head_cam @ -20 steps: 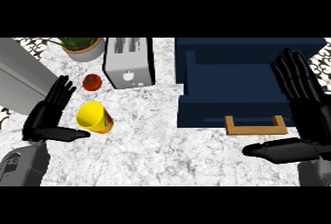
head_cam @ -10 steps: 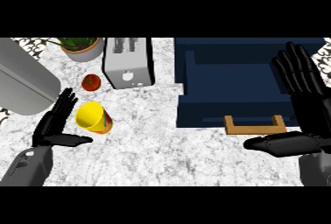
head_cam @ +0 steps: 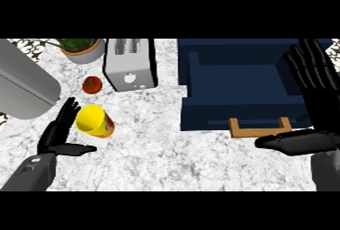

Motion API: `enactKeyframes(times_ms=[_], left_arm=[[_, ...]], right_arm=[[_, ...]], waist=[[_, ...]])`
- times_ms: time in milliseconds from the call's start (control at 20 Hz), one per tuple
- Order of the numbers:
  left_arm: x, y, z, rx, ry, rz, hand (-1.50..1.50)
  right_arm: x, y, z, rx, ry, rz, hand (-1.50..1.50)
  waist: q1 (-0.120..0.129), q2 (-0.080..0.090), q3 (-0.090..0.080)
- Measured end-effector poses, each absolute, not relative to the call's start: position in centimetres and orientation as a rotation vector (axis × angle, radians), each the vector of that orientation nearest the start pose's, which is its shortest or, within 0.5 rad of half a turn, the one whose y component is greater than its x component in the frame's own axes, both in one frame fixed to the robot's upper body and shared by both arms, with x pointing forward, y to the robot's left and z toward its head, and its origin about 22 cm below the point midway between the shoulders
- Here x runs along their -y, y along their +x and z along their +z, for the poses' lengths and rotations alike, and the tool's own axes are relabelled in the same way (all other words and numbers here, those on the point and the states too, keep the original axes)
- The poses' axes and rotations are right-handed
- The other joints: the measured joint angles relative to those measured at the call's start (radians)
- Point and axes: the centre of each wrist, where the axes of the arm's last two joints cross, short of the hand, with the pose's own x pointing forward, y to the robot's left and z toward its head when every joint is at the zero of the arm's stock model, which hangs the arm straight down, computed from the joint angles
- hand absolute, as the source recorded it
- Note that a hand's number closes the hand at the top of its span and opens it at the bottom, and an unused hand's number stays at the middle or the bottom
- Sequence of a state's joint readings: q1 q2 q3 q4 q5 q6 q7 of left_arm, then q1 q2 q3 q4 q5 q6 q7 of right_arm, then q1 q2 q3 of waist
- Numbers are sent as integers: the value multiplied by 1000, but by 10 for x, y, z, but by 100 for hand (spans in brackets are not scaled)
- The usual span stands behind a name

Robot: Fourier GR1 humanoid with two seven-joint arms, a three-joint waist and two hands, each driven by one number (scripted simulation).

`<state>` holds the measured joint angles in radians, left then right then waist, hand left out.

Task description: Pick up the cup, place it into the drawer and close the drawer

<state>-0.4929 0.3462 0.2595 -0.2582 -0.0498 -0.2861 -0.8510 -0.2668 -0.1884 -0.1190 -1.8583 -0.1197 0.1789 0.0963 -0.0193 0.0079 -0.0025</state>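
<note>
In the head view, a yellow plastic cup (head_cam: pixel 95 121) with a red and orange band near its bottom stood on the white speckled stone counter (head_cam: pixel 166 157). It leaned a little, with its open mouth up. The cup is the landmark here.

Just beside the cup, on its left, was the robot's black left hand (head_cam: pixel 58 134). Its fingers were straight and pointed up, and its thumb stuck out to the side under the cup. The hand looked very near the cup, but whether it touched the cup could not be told. Nothing was held in it.

Above the cup and a bit left lay a small red tomato (head_cam: pixel 92 84). Above the cup and a bit right stood a silver metal toaster (head_cam: pixel 130 67). Further up was a green plant in a grey pot (head_cam: pixel 83 48). Far left of the cup was a big grey rounded thing (head_cam: pixel 23 85).

Well to the right of the cup was the dark blue open drawer (head_cam: pixel 235 119) with a light wooden handle (head_cam: pixel 260 128) on its near edge. Nothing could be seen inside it.

Far right of the cup, the robot's black right hand (head_cam: pixel 312 108) rested by the edge, fingers straight and up, thumb out. It held nothing.

The step in hand seemed to be the first one: getting hold of the cup. Next, the left hand would probably need to slide closer and curl its fingers and thumb round the cup. Then it could lift the cup and carry it right, over to the drawer.
</note>
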Motion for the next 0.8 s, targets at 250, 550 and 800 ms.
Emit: enactKeyframes(times_ms=[250,550,800], left_arm=[[-359,278,-118,1619,25,-81,-150],[-353,281,-119,1629,21,-92,-150],[-346,286,-118,1642,6,-91,-150]], right_arm=[[254,269,150,2012,69,272,-150],[256,274,155,2006,83,270,-150],[253,272,151,1998,85,281,-150]], waist=[[-7,3,-1],[-14,6,-2],[-19,8,-3]])
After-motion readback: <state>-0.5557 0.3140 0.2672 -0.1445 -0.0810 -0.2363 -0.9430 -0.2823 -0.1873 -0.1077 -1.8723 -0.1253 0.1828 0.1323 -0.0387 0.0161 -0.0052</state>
